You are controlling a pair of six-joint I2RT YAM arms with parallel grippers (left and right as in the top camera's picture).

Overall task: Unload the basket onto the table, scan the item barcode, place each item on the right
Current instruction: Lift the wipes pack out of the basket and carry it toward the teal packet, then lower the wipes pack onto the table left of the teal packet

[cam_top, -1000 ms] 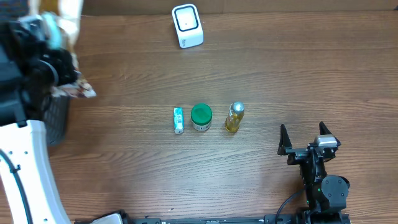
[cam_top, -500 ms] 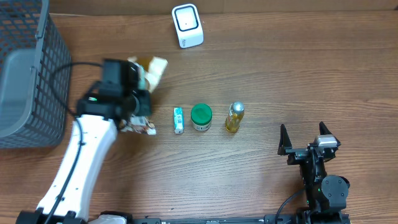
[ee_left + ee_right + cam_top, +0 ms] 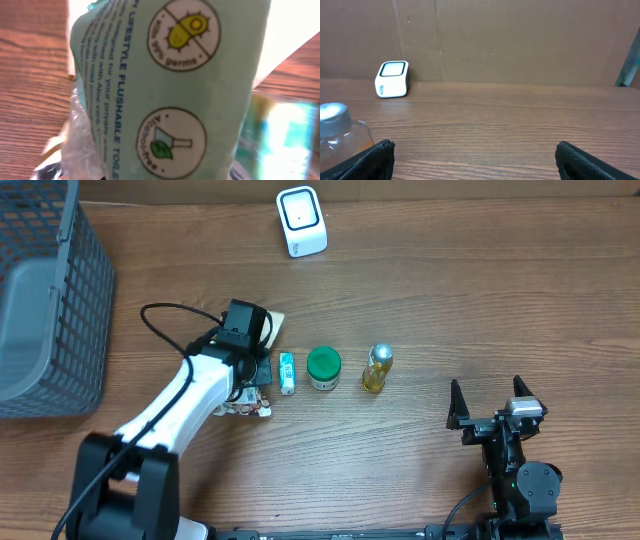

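A pale green pack of flushable wipes (image 3: pixel 170 90) fills the left wrist view, close to the camera, and hides the fingers there. From overhead, my left gripper (image 3: pixel 250 372) is shut on this pack, low over the table just left of the row of items. The pack's crinkled end (image 3: pixel 250 408) sticks out below the gripper. No barcode shows on the face I see. The white scanner (image 3: pixel 301 221) stands at the far middle of the table and also shows as the scanner (image 3: pixel 393 79) in the right wrist view. My right gripper (image 3: pixel 492 402) rests open and holds nothing at the near right.
A small light blue and white tube (image 3: pixel 287 373), a green-lidded jar (image 3: pixel 323 368) and a yellow bottle (image 3: pixel 376 369) stand in a row mid-table. The bottle (image 3: pixel 340 130) sits left of my right fingers. A dark mesh basket (image 3: pixel 60 300) occupies the far left.
My left arm swung from the basket at the far left to the middle of the table, carrying the wipes pack down beside the light blue and white tube. The right arm stayed still.
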